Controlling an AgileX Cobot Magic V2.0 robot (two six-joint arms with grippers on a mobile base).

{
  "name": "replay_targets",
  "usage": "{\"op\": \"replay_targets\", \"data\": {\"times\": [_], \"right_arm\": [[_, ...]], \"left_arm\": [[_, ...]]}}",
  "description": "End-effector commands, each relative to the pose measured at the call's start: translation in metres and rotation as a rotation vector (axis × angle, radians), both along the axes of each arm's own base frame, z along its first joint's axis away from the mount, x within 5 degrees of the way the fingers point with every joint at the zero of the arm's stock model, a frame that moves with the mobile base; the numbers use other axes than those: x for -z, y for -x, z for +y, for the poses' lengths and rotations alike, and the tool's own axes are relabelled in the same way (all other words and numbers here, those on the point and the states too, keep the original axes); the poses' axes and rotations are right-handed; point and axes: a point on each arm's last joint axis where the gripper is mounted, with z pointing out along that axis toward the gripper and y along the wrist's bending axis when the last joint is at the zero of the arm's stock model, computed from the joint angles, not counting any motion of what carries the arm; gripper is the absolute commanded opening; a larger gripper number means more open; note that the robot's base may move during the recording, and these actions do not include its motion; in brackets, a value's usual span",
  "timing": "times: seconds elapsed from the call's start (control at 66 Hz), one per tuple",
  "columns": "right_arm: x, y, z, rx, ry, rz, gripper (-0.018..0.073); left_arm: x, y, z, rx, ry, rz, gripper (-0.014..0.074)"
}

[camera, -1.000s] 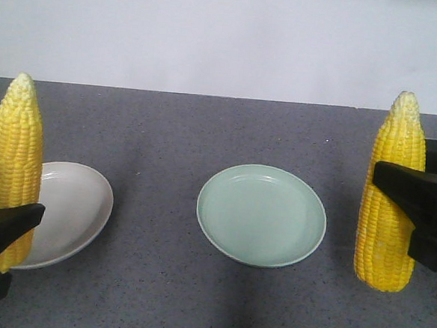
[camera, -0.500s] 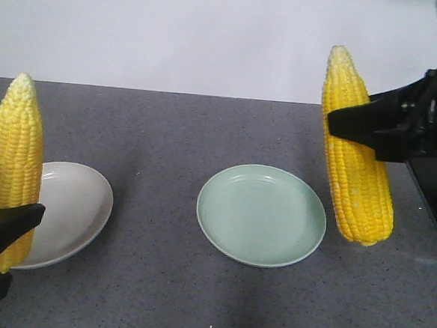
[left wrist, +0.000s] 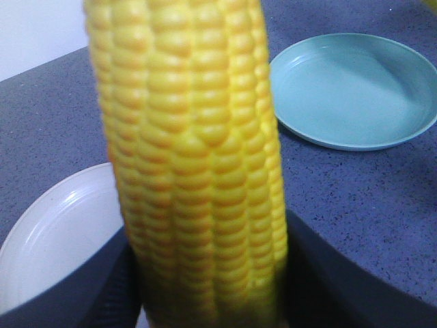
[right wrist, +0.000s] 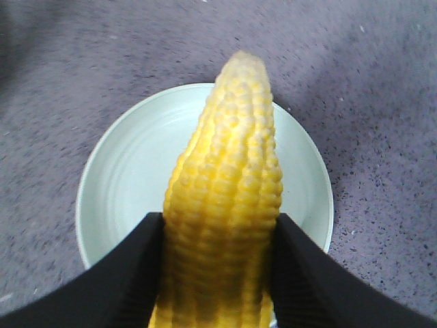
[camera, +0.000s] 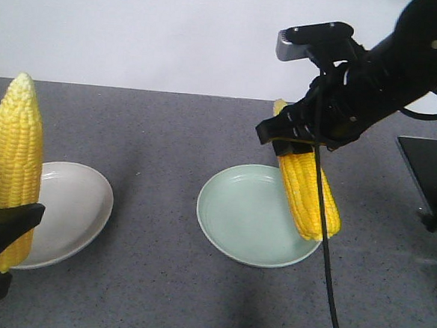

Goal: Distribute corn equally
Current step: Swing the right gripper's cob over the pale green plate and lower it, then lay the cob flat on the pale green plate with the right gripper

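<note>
My left gripper [camera: 0, 233] is shut on one corn cob [camera: 12, 166] and holds it upright at the near left edge of the white plate [camera: 76, 210]. That cob [left wrist: 198, 157] fills the left wrist view between the dark fingers. My right gripper [camera: 295, 136] is shut on a second corn cob [camera: 308, 194], which is tilted with one end hanging low over the right part of the green plate [camera: 237, 218]. In the right wrist view this cob [right wrist: 229, 198] points out over the green plate [right wrist: 130, 164] from between the black fingers [right wrist: 130, 266].
The plates sit side by side on a grey speckled tabletop [camera: 168, 130] with a white wall behind. A black flat panel [camera: 427, 179] lies at the right edge. A black cable [camera: 325, 254] hangs from the right arm down across the green plate's right rim.
The right arm has swung left from the table's right side, carrying its cob and tilting it over the green plate. The left gripper and its cob have not moved.
</note>
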Motion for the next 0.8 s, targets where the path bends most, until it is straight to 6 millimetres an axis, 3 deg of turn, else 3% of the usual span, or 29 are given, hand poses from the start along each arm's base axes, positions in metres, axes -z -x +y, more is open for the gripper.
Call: {"op": "replay_targets", "data": {"times": [0.0,0.333,0.788], "right_arm": [[-0.019,-0.010,0.003,0.044,-0.034,-0.062,0.0222],[0.012,-0.052,0.022,0.090,-0.035,0.013,0.0225],[0.055,-0.074,0.029,0.160,0.006,0.092,0.0236]], "left_arm": [[-0.014,-0.001,-0.002,0.016,0.049,-0.078,0.0227],[-0.014,-0.001,-0.002,0.016,0.049,-0.078,0.0227],[-0.014,-0.001,-0.002,0.016,0.049,-0.078,0.0227]]}}
